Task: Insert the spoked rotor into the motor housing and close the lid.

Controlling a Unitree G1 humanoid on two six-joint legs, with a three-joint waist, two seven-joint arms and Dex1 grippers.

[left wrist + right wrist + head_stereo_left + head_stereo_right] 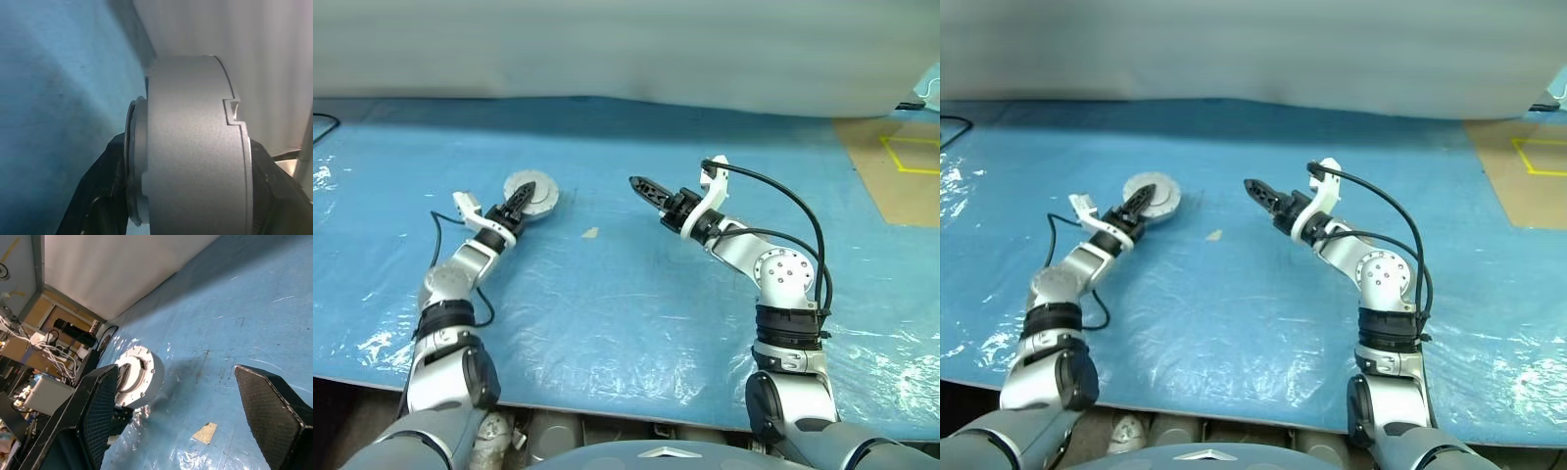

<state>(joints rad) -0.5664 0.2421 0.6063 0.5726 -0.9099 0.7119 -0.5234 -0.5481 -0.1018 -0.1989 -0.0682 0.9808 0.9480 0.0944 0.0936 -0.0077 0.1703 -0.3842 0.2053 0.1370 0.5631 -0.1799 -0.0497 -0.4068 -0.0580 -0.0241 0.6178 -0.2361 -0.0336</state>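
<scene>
A round grey motor housing (546, 201) is clamped across its thickness by my left gripper (522, 200), one black finger (98, 200) on each flat side. In the right wrist view its face (142, 374) shows a pale bolted ring around a dark centre, which may be the lid. It is low over the blue sheet; I cannot tell whether it touches. My right gripper (644, 188) hangs open and empty above the middle of the table, pointing toward the housing from some way off. The spoked rotor is out of view.
Blue plastic sheet (626, 294) covers the table. A small tan scrap (591, 233) lies between the two grippers. A brown board with yellow tape (901, 166) sits at the far right, and a pale wall (626, 49) runs along the back.
</scene>
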